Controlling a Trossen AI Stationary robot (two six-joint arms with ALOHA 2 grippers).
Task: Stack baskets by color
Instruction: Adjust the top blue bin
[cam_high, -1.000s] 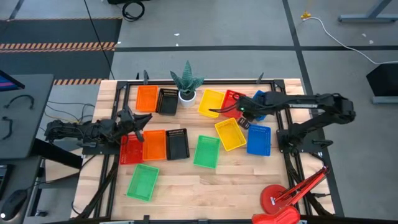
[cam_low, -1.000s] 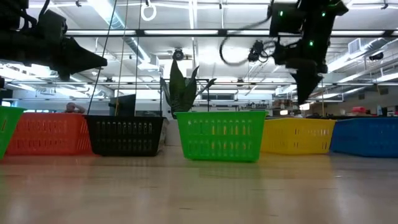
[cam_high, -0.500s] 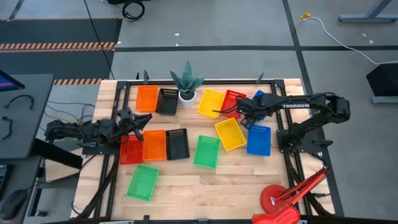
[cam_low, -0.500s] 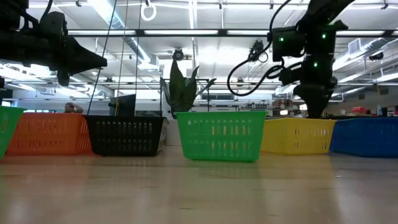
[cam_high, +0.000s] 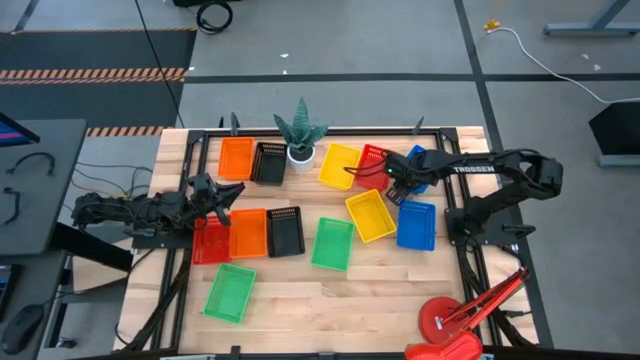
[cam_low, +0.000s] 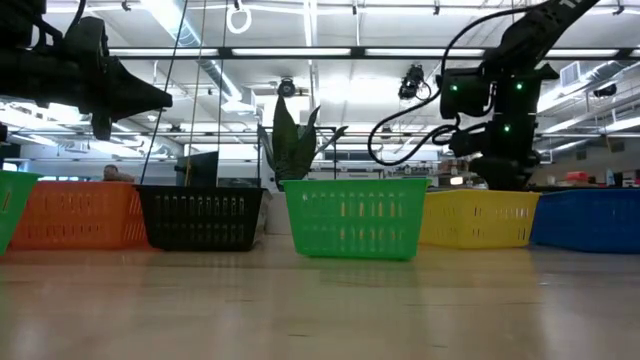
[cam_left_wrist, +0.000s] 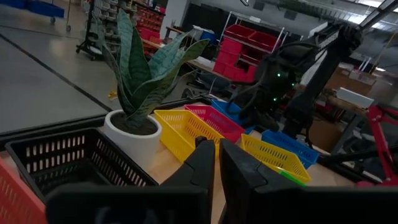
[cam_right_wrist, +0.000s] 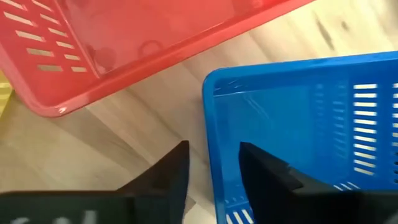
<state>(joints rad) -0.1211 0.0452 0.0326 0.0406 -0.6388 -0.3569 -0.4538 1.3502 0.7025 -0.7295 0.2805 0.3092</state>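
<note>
Two dark fingers of my right gripper (cam_right_wrist: 211, 163) straddle the blue basket's (cam_right_wrist: 311, 124) slotted plastic wall; my left gripper (cam_left_wrist: 214, 163), nearly shut, holds nothing.

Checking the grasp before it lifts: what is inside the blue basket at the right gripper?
Nothing shows inside the blue basket: bare floor and slotted wall. The right gripper straddles its corner wall, one finger in, one out. The part beyond the wrist view's edge stays unseen.
</note>
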